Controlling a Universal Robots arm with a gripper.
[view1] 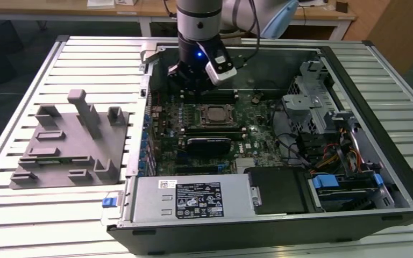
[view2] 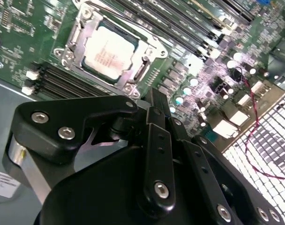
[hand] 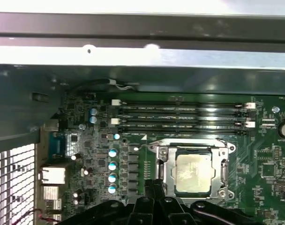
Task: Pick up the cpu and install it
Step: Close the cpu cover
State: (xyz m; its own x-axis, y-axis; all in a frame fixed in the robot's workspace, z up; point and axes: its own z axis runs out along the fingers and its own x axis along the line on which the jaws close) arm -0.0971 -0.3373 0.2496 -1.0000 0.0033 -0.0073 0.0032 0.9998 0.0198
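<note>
The cpu (view1: 214, 114) lies flat in its socket on the motherboard, silvery top up, with the metal frame around it. Both wrist views show the cpu (view2: 109, 51) (hand: 193, 173) seated there, free of any fingers. My gripper (view1: 191, 90) hangs over the board just behind the socket, towards the case's far wall. In the second wrist view my gripper (view2: 156, 96) has its black fingers pressed together with nothing between them, a little above and beside the socket. My gripper (hand: 154, 185) ends close to the socket's edge in the first wrist view.
The open computer case (view1: 378, 134) lies on a slatted table. Memory slots (hand: 180, 117) run behind the socket, near the case's wall (hand: 133, 56). A black block (view1: 208, 145), the power supply (view1: 192, 199) and drive cage (view1: 314, 102) crowd the case. A grey fixture (view1: 70, 145) stands at the exterior view's left.
</note>
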